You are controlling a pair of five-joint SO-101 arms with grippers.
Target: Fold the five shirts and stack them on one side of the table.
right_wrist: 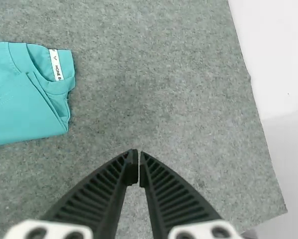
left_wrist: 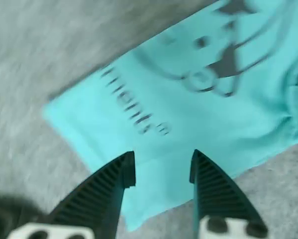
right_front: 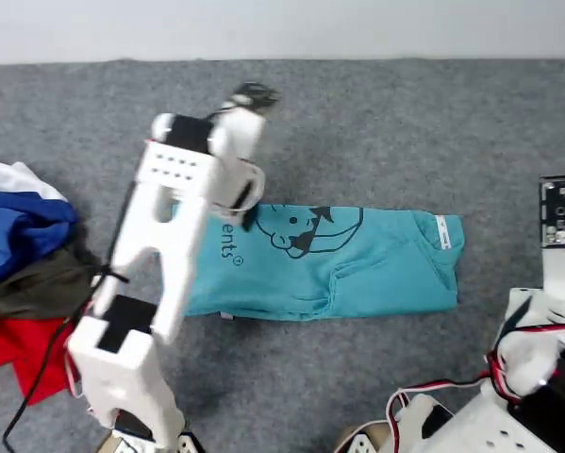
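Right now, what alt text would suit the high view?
A teal shirt, folded into a long strip, lies on a grey mat; the white left arm hangs over its printed end. Crumpled shirts are heaped at the picture's left edge.

**High view:** fixed camera above, looking steeply down from well off and taking in much of the width of the grey mat [right_front: 376, 123].

**Left wrist view:** camera just behind the left gripper [left_wrist: 162, 167], facing down, close over the printed end of the teal shirt [left_wrist: 188, 109].

**Right wrist view:** camera just behind the right gripper [right_wrist: 139, 158], facing down from higher, over the shirt's collar end and the mat's far corner.

All three views share the teal shirt.
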